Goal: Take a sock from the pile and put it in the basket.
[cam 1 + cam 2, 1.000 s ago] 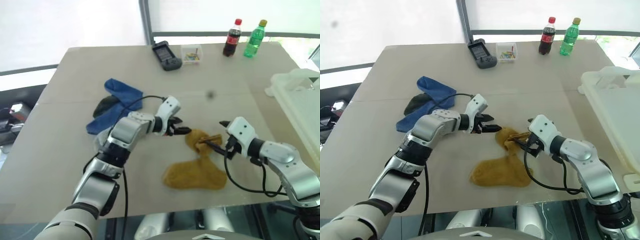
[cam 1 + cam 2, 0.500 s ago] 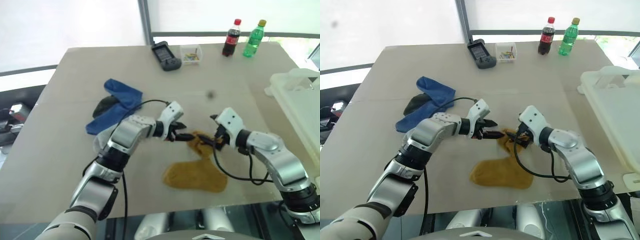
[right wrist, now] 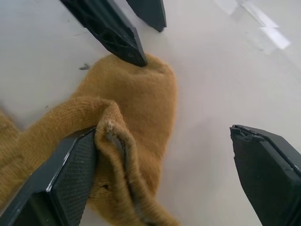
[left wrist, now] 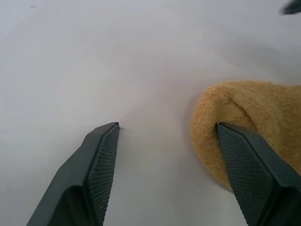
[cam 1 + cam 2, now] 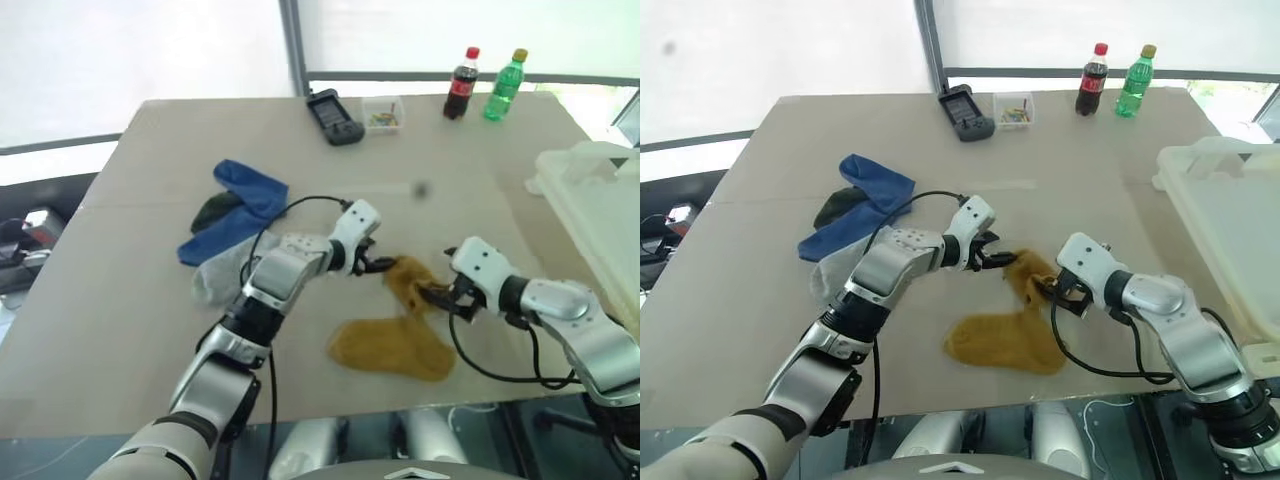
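Two grippers meet at frame centre over the tan table [image 5: 440, 150]. Basket [image 5: 600, 200], white, sits at the right edge, well apart from the socks. Pile [image 5: 232, 215] of blue, black and grey socks lies left of centre; a mustard sock [image 5: 400, 330] lies apart, lower centre, its upper end bunched. Left gripper [image 5: 376, 264] is spread, one fingertip [image 4: 244, 160] touching that bunched end. Right gripper [image 5: 436, 296] is spread wide, one finger [image 3: 70, 174] against the sock's fold. Bottles [image 5: 485, 82] upper right.
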